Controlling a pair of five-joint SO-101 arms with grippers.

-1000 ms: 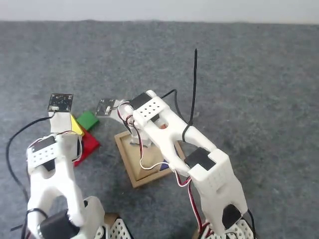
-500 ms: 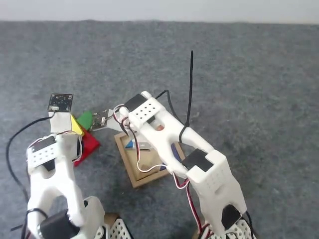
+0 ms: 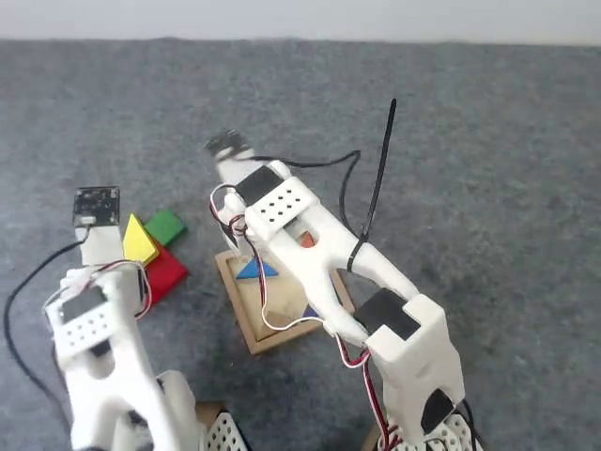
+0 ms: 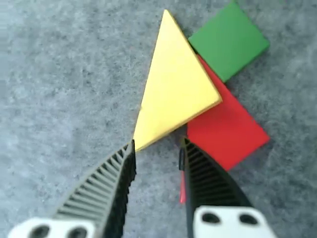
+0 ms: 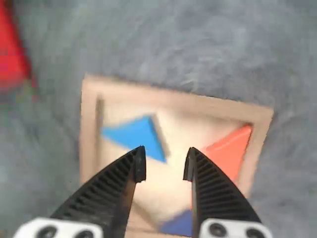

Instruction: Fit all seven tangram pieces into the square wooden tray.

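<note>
The square wooden tray lies in the middle of the grey mat. In it are a blue triangle, an orange piece and a dark blue piece. My right gripper hovers open and empty above the tray, between the blue triangle and the orange piece. Left of the tray a yellow triangle rests partly on a red piece, with a green square beside them. My left gripper is open just off a corner of the yellow triangle.
The green square touches the red piece on the mat. The red piece also lies close beside the tray's rim. Grey mat stretches free behind and to the right of the tray. A black cable tie sticks up from the right arm.
The right arm has lifted and swung back over the tray, uncovering the blue triangle lying inside. The left arm has shifted slightly left, exposing the yellow triangle.
</note>
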